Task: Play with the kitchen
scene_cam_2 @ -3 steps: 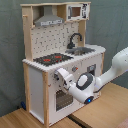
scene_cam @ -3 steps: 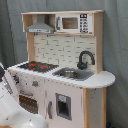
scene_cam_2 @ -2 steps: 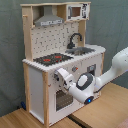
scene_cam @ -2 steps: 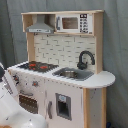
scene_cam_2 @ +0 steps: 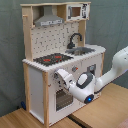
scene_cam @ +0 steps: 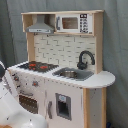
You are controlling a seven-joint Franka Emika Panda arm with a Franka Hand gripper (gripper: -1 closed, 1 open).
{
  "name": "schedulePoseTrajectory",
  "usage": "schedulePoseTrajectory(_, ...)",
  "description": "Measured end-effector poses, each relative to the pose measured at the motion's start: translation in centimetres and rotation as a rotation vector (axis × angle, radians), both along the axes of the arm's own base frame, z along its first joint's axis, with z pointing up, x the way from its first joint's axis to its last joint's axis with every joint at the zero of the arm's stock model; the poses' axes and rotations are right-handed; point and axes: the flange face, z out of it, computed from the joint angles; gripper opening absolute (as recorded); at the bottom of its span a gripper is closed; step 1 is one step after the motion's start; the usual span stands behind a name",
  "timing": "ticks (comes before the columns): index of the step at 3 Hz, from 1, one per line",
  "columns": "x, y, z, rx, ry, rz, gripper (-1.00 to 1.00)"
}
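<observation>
So the hand [scene_cam_2: 61,78] is right up against the front of the kitchen [scene_cam_2: 60,60], at the knob row [scene_cam_2: 75,69] just under the stovetop [scene_cam_2: 52,58] and above the oven door [scene_cam_2: 62,99]. Can't tell if it's clenched on a knob or just touching the panel. My guess: it's at the fiddle-with-a-knob step, and the next move needs a small wrist twist without shoving the whole unit.

The arm [scene_cam_2: 112,70] comes in from the second exterior view's right, elbow high, wrist bent toward the cabinet. In the first exterior view only white arm bulk shows at the lower left.

The kitchen stands upright on the wooden worktop [scene_cam_2: 100,112], with sink [scene_cam: 72,74], faucet [scene_cam: 84,59] and hood [scene_cam: 40,26] untouched.
</observation>
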Motion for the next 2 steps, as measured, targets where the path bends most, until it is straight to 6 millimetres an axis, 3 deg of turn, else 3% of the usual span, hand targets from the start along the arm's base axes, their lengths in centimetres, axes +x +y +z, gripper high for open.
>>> schedulePoseTrajectory(1, -0.05, 0.15, 0.74, -0.006, 0.006, 0.0, 1.0)
schedulePoseTrajectory(2, -0.05, 0.15, 0.74, -0.006, 0.006, -0.001, -1.0)
